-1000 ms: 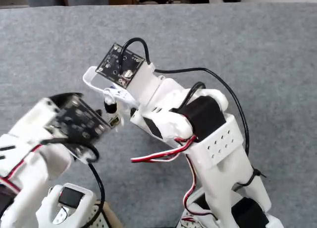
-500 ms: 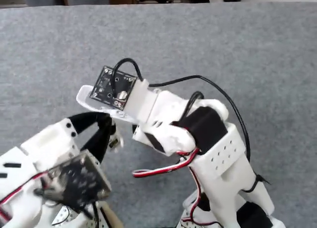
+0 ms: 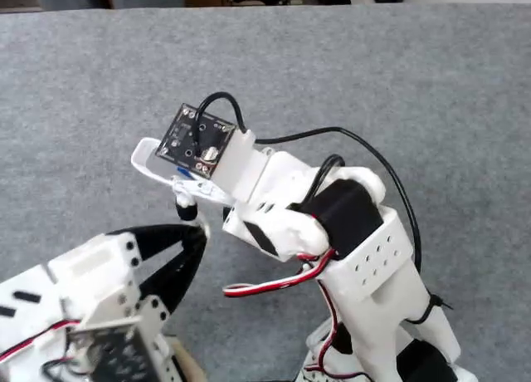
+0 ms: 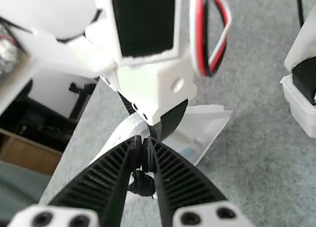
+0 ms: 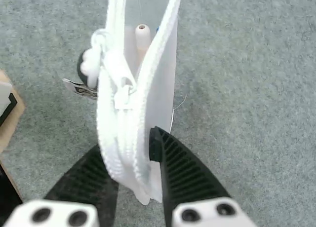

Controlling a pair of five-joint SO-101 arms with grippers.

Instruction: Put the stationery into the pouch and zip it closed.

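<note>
The smooth white pouch [image 5: 165, 79], its woven zip [image 5: 121, 96] part open over a pale pen [image 5: 142, 37], is held on edge over the fuzzy grey table [image 5: 237, 89]. My right pincer [image 5: 131, 150], ribbed and black, clamps its end. My left pincer [image 4: 144, 147] is pinched shut near it.

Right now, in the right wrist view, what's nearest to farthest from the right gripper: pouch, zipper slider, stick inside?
1. pouch, held in the right gripper.
2. zipper slider, partway along the zipper.
3. stick, inside the open far end.

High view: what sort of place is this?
Probably a robotics lab or hobby workbench: white robot arms with exposed wiring stand at a grey cloth-covered table, and the right hand grips a white pouch.
</note>
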